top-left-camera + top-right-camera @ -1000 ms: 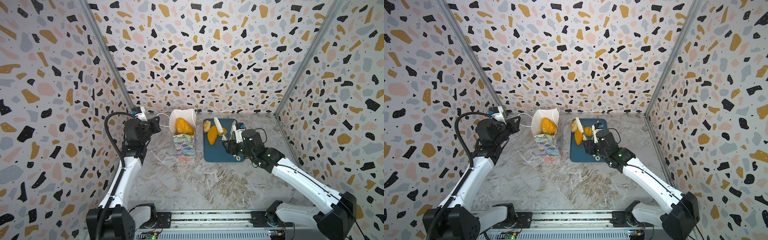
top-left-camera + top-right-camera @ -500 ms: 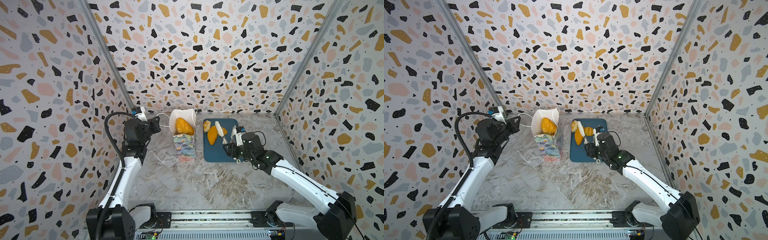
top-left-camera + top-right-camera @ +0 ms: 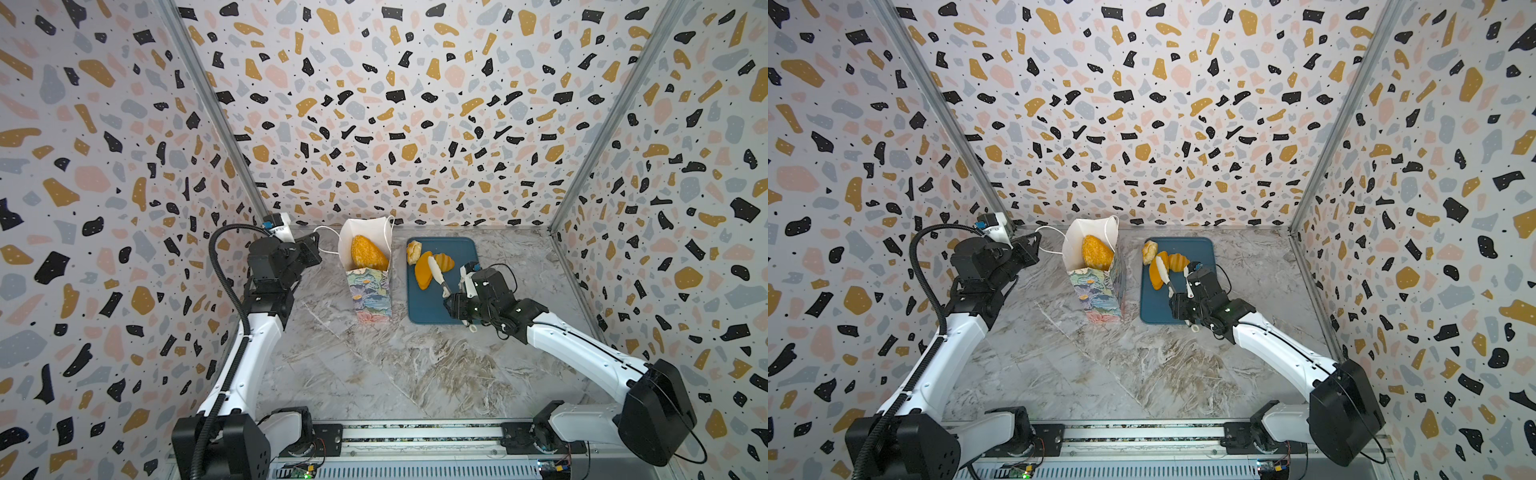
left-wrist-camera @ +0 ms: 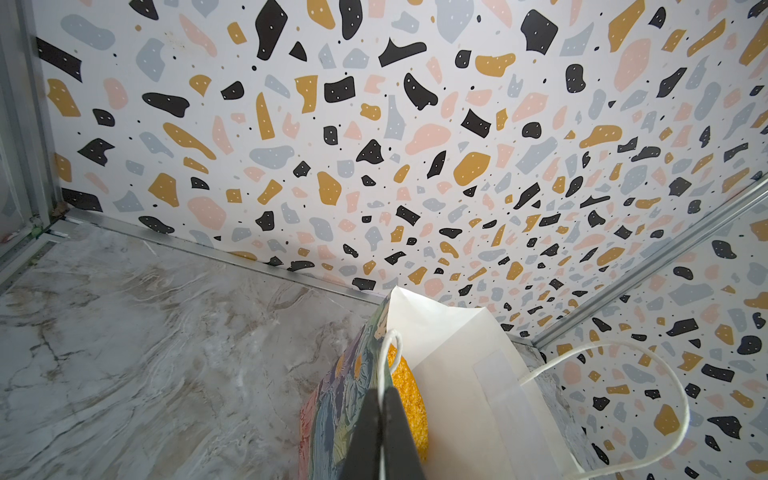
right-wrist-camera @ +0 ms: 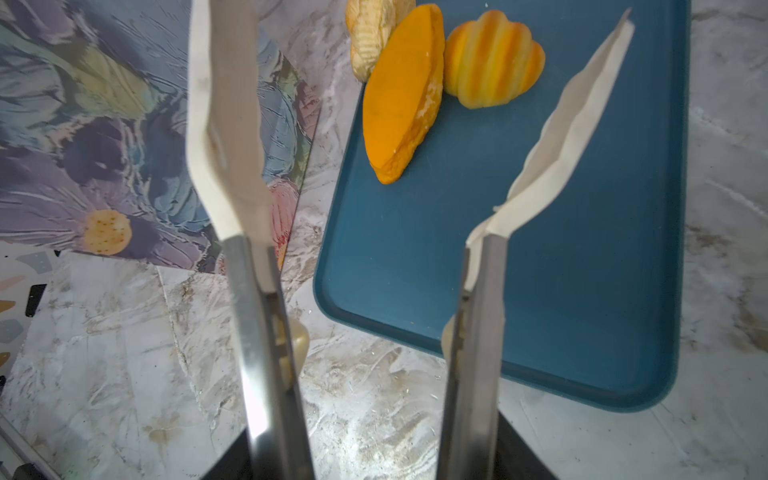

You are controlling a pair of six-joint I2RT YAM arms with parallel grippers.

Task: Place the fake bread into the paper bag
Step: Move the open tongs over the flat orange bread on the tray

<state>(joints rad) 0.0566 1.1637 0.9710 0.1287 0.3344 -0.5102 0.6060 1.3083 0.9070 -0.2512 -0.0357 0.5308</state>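
**Top views: bag held open, tongs empty and short of the oval**

- Left gripper: pinched fully shut on the bag's cord handle, drawing the mouth toward its own side. It holds nothing else.
- Bag: upright, mouth open, just left of the tray. I can't tell if the two touch.
- Loaf: sits inside the bag, its top end showing near the rim.
- Tray: three breads are bunched at the far-left corner; the near half is bare.
  - Tan roll: on the left rim, partly over it.
  - Oval: leans against the tan roll.
  - Striped roll: touches the oval's right side.
  - No other breads are in view. Some may be deeper in the bag; can't tell.
- Right gripper: clamped on steel tongs, over the near-right part of the tray.
- Tongs: stand well open, cream blades empty.

Key relation, from the right wrist view:
- The oval lies ahead of the gripper, between the lines of the two blades.
- Its long axis runs roughly along them, pointing away from the gripper, so closing would likely take it across its narrow width.
- In a top view one blade overlaps the oval. Height and contact are unclear.
- The right arm is nearer; the left is taken up with the bag.
- From the oval, the bag mouth lies to the left, past the tan roll.
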